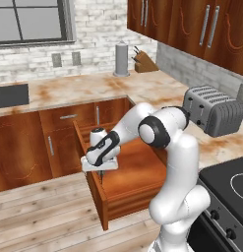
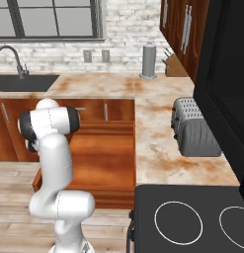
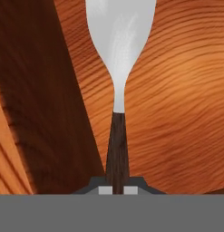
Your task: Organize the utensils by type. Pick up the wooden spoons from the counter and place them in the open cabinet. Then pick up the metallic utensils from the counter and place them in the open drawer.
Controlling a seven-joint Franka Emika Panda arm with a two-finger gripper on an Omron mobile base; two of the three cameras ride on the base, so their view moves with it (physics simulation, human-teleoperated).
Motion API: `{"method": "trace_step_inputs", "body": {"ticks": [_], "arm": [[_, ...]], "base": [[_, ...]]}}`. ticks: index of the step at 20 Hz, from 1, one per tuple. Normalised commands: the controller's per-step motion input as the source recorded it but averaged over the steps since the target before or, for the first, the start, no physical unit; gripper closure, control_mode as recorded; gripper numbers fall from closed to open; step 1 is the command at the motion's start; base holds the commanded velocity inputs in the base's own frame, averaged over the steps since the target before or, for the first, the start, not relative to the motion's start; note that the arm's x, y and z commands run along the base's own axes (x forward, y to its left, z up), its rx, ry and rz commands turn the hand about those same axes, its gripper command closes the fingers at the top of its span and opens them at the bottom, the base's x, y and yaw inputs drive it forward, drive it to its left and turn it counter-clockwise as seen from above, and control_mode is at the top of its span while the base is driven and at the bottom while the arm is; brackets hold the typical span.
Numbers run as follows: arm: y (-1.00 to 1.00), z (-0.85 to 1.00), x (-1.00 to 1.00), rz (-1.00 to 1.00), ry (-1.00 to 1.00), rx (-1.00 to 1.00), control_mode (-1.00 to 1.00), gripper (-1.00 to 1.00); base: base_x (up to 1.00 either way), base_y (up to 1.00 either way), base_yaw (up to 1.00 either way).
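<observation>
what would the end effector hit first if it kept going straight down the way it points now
Most likely the wooden floor of the open drawer. The end effector, shut on the dark handle of the fork, points into it, so the fork's silver end would touch first. Depth is unclear.

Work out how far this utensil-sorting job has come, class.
Done, seemingly: the counter shows no utensils lying on it. In hand: the hand is shut on the dark-handled fork, over the open drawer. Left: release it inside. The cabinet's contents cannot be checked.
</observation>
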Motion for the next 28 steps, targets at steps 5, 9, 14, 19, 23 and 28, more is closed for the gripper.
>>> {"method": "trace_step_inputs", "body": {"ticks": [5, 9, 14, 19, 23, 28], "arm": [[0.13, 0.07, 0.0, 0.0, 0.02, 0.0, -1.0, 1.0], [-0.15, 0.23, -0.18, 0.0, 0.01, 0.0, -1.0, 1.0], [-0.36, 0.41, -0.23, 0.0, 0.04, 0.0, -1.0, 1.0], [-0.54, 0.14, -0.12, 0.0, 0.04, -0.03, -1.0, 1.0], [-0.52, 0.0, 0.01, 0.0, 0.0, 0.0, -1.0, 1.0], [-0.43, 0.0, 0.21, 0.0, 0.0, 0.0, -1.0, 1.0]], "base": [[0.0, 0.0, 0.0], [0.0, 0.0, 0.0], [0.0, 0.0, 0.0], [0.0, 0.0, 0.0], [0.0, 0.0, 0.0], [0.0, 0.0, 0.0]]}}
